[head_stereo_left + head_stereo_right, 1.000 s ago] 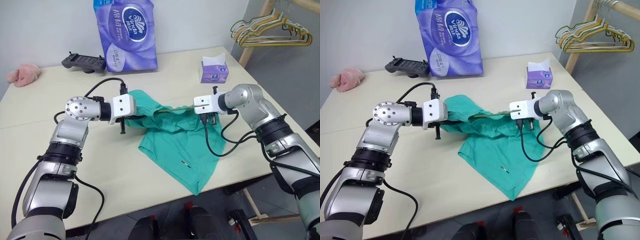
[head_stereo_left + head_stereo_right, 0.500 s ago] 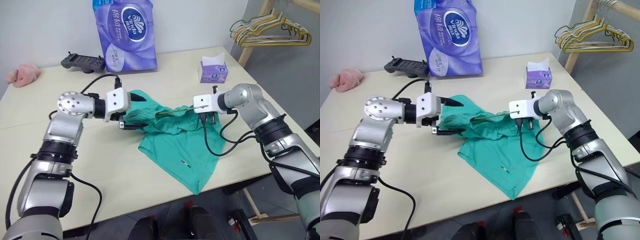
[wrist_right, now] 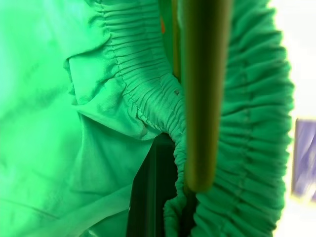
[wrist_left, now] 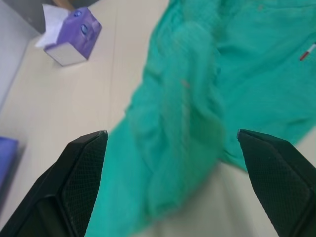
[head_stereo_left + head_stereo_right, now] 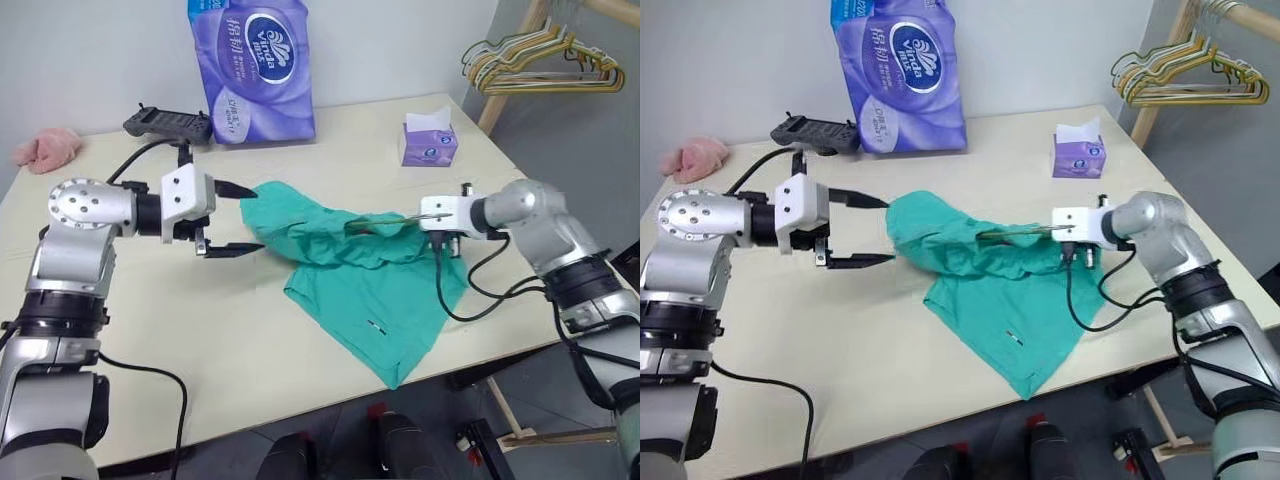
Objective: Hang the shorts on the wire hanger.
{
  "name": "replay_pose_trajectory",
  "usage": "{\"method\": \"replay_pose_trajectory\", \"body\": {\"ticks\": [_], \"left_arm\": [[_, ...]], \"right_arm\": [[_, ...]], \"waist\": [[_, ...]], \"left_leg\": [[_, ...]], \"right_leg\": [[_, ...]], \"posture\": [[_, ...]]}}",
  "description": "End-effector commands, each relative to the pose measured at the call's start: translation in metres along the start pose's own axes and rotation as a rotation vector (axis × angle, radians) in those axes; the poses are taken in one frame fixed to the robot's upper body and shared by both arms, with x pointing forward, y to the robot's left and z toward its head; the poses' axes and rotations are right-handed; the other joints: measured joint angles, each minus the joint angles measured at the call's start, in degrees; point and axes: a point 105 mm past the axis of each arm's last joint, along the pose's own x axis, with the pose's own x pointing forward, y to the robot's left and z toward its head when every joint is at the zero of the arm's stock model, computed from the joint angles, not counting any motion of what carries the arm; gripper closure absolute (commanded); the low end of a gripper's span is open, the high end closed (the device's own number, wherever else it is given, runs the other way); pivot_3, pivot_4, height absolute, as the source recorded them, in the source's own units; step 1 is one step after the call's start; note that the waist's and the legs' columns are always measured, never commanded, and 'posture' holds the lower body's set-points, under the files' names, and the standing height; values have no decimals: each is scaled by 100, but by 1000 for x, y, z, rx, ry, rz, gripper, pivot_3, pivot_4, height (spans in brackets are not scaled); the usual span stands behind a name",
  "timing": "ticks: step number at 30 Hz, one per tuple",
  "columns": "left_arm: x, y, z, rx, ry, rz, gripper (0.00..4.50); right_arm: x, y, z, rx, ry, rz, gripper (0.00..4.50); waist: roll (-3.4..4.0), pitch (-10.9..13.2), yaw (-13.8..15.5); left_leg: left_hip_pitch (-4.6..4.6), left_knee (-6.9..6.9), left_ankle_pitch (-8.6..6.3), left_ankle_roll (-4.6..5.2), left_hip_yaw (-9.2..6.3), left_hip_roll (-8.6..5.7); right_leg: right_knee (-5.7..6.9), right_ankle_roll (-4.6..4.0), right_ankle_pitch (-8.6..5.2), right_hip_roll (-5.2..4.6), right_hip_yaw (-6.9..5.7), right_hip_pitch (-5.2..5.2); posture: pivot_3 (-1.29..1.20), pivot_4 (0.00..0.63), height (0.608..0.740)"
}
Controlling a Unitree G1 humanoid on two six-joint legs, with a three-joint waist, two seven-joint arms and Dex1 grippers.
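The teal-green shorts (image 5: 370, 290) lie crumpled on the table's middle, their gathered waistband bunched toward the right. My left gripper (image 5: 258, 217) hovers open just left of the shorts, touching nothing; in the left wrist view its fingers (image 4: 84, 173) stand wide apart in front of the cloth (image 4: 197, 98). My right gripper (image 5: 428, 222) is shut on the wire hanger (image 5: 385, 222), whose thin olive wire runs left into the waistband. The right wrist view shows the hanger (image 3: 202, 89) with the gathered waistband (image 3: 143, 94) wrapped around it. Most of the hanger is hidden inside the cloth.
A purple tissue-roll pack (image 5: 250, 65) and a black controller (image 5: 167, 123) stand at the table's back. A pink fuzzy cloth (image 5: 45, 148) lies at the back left and a small tissue box (image 5: 428, 143) at the back right. Bunched hangers on a wooden rack (image 5: 540, 60) are beyond the right edge.
My left gripper opened, let go of the shorts and drew back to the left. My right gripper moved right with the hanger, dragging the waistband along.
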Motion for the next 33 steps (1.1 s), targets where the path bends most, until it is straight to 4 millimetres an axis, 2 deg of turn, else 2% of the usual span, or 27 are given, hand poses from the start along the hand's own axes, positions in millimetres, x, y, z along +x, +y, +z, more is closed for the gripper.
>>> {"method": "replay_pose_trajectory", "body": {"ticks": [1,7,11,13,16,19,21,24,33], "left_arm": [[-8,2,20,52,-73,61,30],[7,-20,32,-74,-256,157,30],[26,-38,47,-120,-335,143,30],[37,-45,61,-162,-411,133,30],[46,-60,84,-257,-545,77,30],[47,-67,92,-348,-577,40,30],[48,-75,91,-358,-562,-6,30],[49,-73,89,-381,-568,-4,30],[56,-72,107,-392,-643,-21,30]], "right_arm": [[-20,-9,4,67,-49,-55,4500],[-45,5,-17,400,-90,-142,4500],[-56,9,-29,604,-87,-237,4500],[-64,10,-39,716,-68,-308,4500],[-75,24,-55,840,-2,-370,4500],[-84,34,-63,967,31,-416,4500],[-95,37,-75,1030,86,-498,4500],[-112,42,-92,1092,169,-619,4500],[-157,65,-134,1392,349,-933,4500]], "waist": [[0,0,2],[0,0,126],[0,0,206],[0,-1,249],[-1,-1,309],[-1,-1,288],[6,-5,265],[20,-13,263],[32,-25,190]], "left_leg": [[0,0,0,0,2,0],[-1,1,-1,1,4,2],[0,5,-2,3,4,1],[1,7,-2,3,5,1],[4,8,-2,3,3,2],[8,11,-3,4,8,2],[14,11,-3,6,11,4],[15,10,-4,6,11,4],[17,8,-3,6,11,5]], "right_leg": [[-3,0,0,0,1,0],[-1,0,0,-1,5,2],[2,0,0,-1,6,6],[-1,0,0,-1,8,6],[-2,0,0,-1,7,13],[-9,0,0,-1,13,16],[-6,-1,-1,2,16,16],[-8,-5,-3,5,14,18],[-18,-5,-3,7,12,30]], "posture": [[-51,104,740],[-51,115,740],[-66,121,740],[-83,126,740],[-120,128,740],[-136,129,740],[-162,130,740],[-186,129,740],[-252,128,740]]}}
